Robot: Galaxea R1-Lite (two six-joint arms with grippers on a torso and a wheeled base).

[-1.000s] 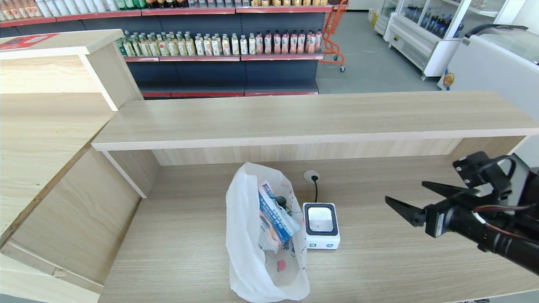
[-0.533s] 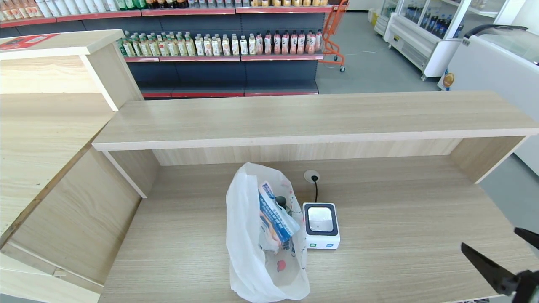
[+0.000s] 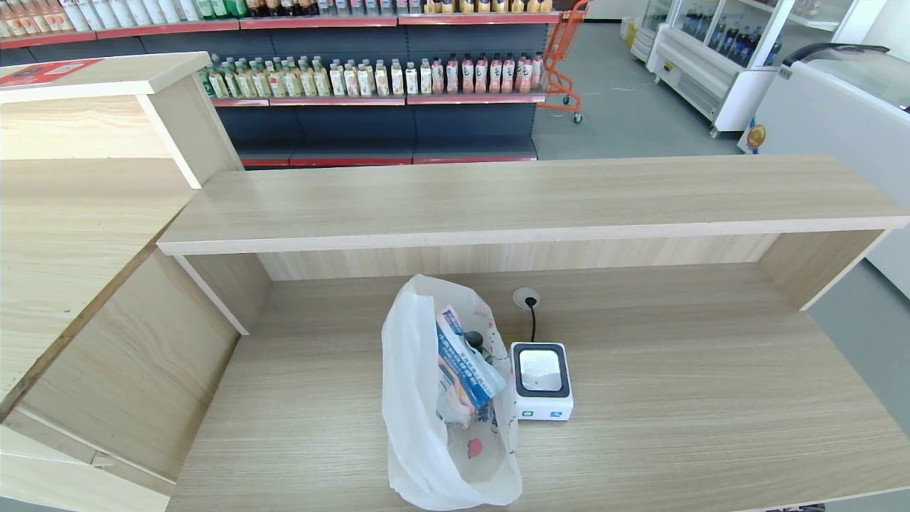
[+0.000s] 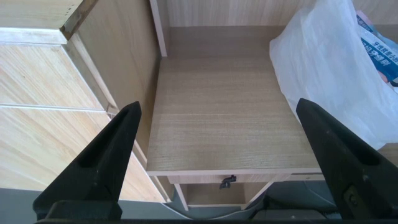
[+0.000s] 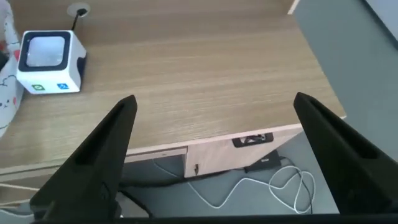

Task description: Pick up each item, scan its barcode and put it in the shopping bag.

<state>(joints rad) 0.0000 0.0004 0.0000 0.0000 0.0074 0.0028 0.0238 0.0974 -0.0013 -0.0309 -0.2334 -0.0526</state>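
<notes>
The left gripper (image 4: pixel 219 109) is held over the front edge of the desk (image 3: pixel 675 398), its jaws spread wide with nothing between them. The right gripper (image 5: pixel 214 102) is likewise held over the front edge, farther to the right, jaws wide and nothing gripped.

A white shopping bag (image 3: pixel 426 398) is set on the desk near the middle, its mouth turned upwards and towards the right. A blue packet (image 3: pixel 466 366) is seen inside it, leaning at a tilt, and a dark rounded item (image 3: pixel 475 341) is lodged just behind the packet. A small white scanner (image 3: pixel 542 380) with a dark-framed window is placed just beside the bag, on its right and touching the plastic. A black cable (image 3: pixel 532 323) is led from the scanner's back to a round hole in the desk.

Beyond, a raised ledge (image 3: pixel 498 199) is carried across the desk's width. Farther off, shelves (image 3: pixel 462 121) are lined with bottles (image 3: pixel 370 77), and an orange trolley (image 3: pixel 565 43) is parked at their end.
</notes>
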